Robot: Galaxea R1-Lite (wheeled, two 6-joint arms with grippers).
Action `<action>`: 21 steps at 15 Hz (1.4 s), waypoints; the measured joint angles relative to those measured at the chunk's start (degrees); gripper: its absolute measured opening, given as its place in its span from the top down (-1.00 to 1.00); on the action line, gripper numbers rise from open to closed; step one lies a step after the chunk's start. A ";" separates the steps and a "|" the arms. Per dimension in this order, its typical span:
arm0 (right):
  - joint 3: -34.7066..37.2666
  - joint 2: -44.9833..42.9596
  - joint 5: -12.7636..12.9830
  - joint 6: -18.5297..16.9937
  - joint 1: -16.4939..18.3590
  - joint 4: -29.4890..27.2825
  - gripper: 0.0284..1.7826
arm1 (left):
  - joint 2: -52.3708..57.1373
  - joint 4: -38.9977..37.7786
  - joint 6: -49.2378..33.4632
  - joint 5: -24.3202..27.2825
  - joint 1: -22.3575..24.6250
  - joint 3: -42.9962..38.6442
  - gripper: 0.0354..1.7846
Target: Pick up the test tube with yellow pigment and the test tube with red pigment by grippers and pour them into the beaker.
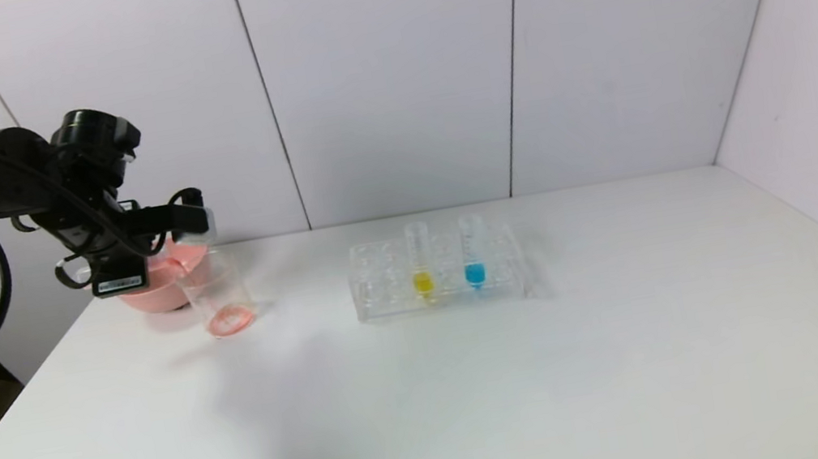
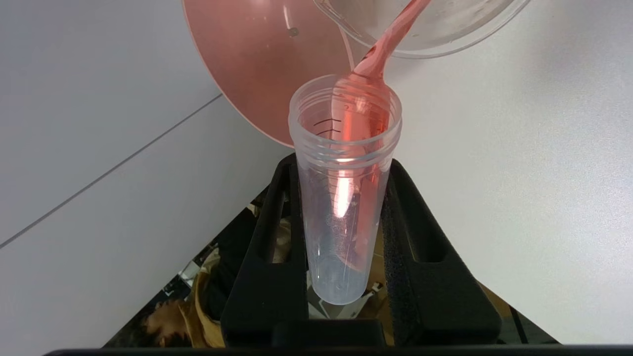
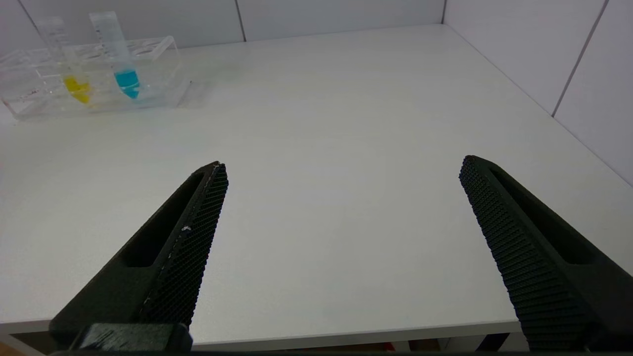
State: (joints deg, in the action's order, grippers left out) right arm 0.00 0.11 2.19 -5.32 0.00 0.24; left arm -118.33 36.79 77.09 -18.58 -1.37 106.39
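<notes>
My left gripper (image 1: 187,215) is shut on the test tube with red pigment (image 2: 343,198), tilted mouth-down over the beaker (image 1: 218,292). In the left wrist view my left gripper (image 2: 341,165) pinches the tube between both fingers, and red liquid streams from its mouth into the beaker (image 2: 445,29). Red liquid pools at the beaker's bottom. The test tube with yellow pigment (image 1: 420,260) stands upright in the clear rack (image 1: 388,302); it also shows in the right wrist view (image 3: 74,84). My right gripper (image 3: 341,165) is open and empty over the table's near edge.
A pink bowl (image 1: 160,289) sits just behind the beaker at the table's far left and also shows in the left wrist view (image 2: 257,59). A blue-liquid tube (image 1: 472,252) stands in the rack beside the yellow one. White walls close the back and right.
</notes>
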 joint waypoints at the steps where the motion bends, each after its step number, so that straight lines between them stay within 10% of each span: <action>1: 0.00 0.00 0.00 0.00 0.00 0.00 -0.92 | -0.41 -0.02 0.00 -0.16 -0.32 0.54 0.53; 21: 0.00 0.00 0.00 0.00 0.00 0.00 -0.92 | -3.16 1.46 7.11 -17.69 -5.33 6.49 0.53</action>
State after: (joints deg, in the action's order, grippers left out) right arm 0.00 0.11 2.19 -5.32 0.00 0.24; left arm -121.49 38.25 84.20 -36.27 -6.69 112.87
